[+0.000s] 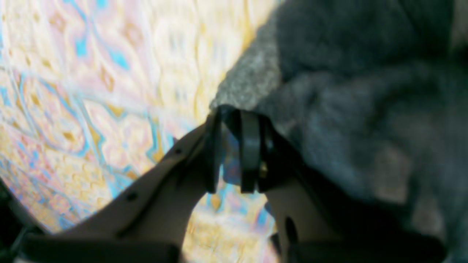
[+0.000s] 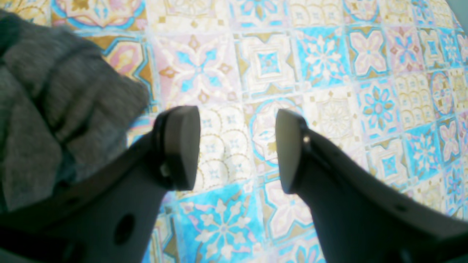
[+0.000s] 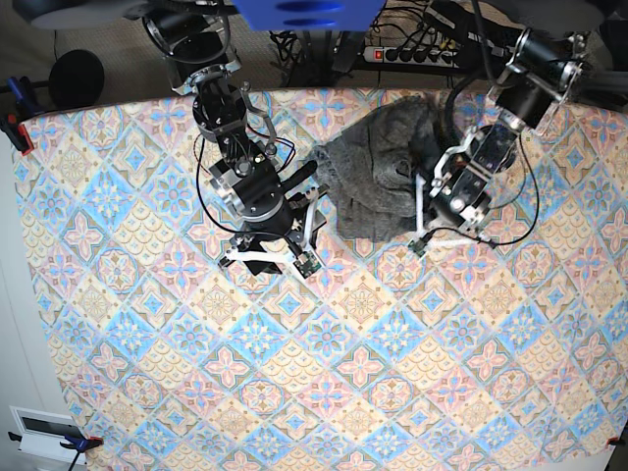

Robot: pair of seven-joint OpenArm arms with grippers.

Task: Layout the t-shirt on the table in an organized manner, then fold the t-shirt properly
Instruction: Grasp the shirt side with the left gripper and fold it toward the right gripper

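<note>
The dark-grey t-shirt [image 3: 378,182] lies bunched in a heap at the back middle of the patterned table [image 3: 343,392]. My left gripper [image 3: 424,235] is at the heap's front right edge. In the left wrist view its jaws [image 1: 232,120] stand nearly together, pinching the t-shirt's [image 1: 365,91] hem at their tips, with the table [image 1: 91,91] below; this view is blurred. My right gripper [image 3: 267,257] is open and empty just left of the heap. In the right wrist view [image 2: 237,146] it hovers over bare table [image 2: 329,73], with the t-shirt [image 2: 55,102] to its left.
A power strip and cables [image 3: 412,51] lie beyond the table's back edge. Clamps hold the cloth at the left corner [image 3: 12,128]. A white box [image 3: 39,432] sits off the front left corner. The patterned cloth stretches wide in front of both arms.
</note>
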